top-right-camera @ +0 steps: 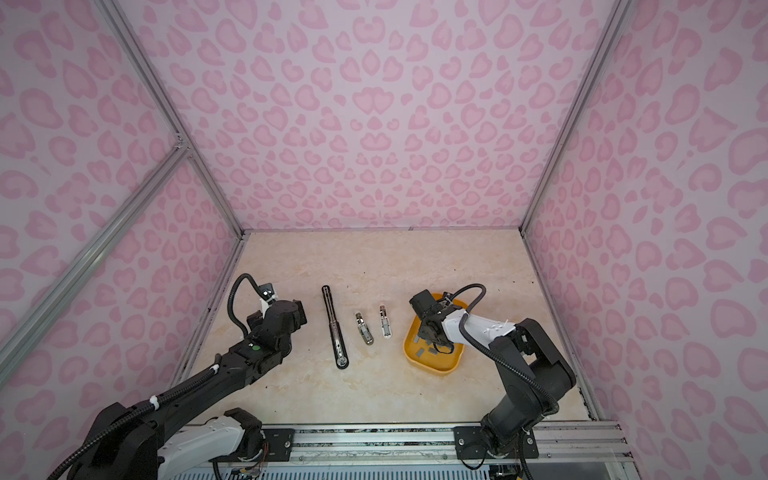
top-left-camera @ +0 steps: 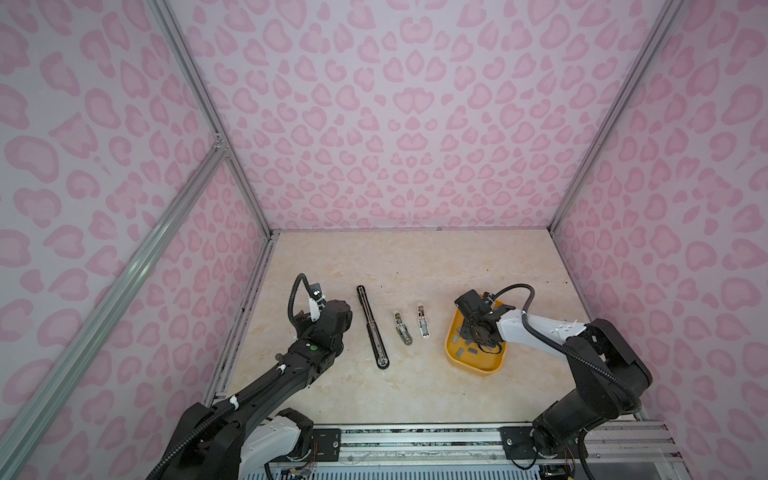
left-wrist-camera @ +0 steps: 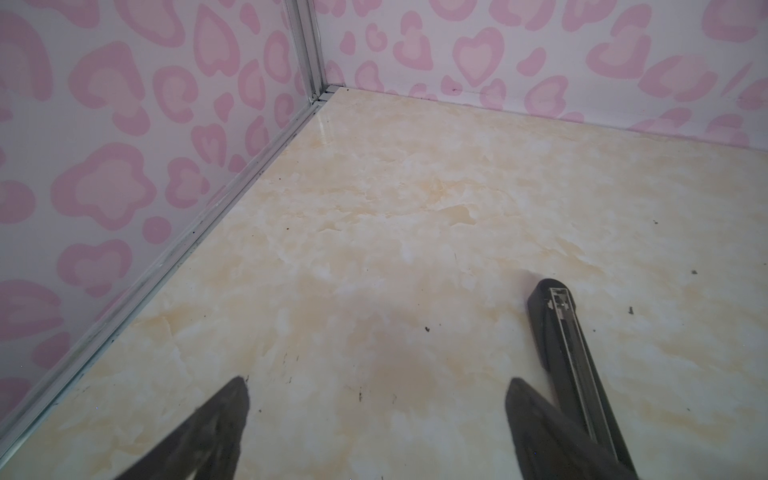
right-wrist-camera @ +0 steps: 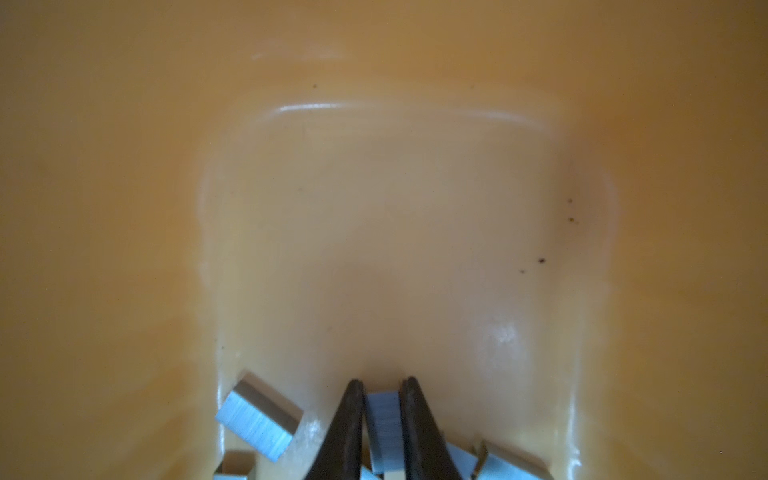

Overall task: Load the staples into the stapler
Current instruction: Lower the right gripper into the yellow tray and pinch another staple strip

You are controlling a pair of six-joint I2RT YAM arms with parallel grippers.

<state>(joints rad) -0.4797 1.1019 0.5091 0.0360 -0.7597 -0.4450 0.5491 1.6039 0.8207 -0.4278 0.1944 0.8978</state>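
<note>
In the right wrist view my right gripper is down inside the yellow tray. It is part open around one grey strip of staples, with a finger on either side of it. More loose staples lie around it. Both top views show a long black stapler lying open on the table left of centre. My left gripper hovers open and empty over bare table, with the long stapler's far end just beside one finger.
Two small staplers lie between the long stapler and the yellow tray. Pink patterned walls with aluminium posts enclose the table on three sides. The arms' mounting rail runs along the front edge.
</note>
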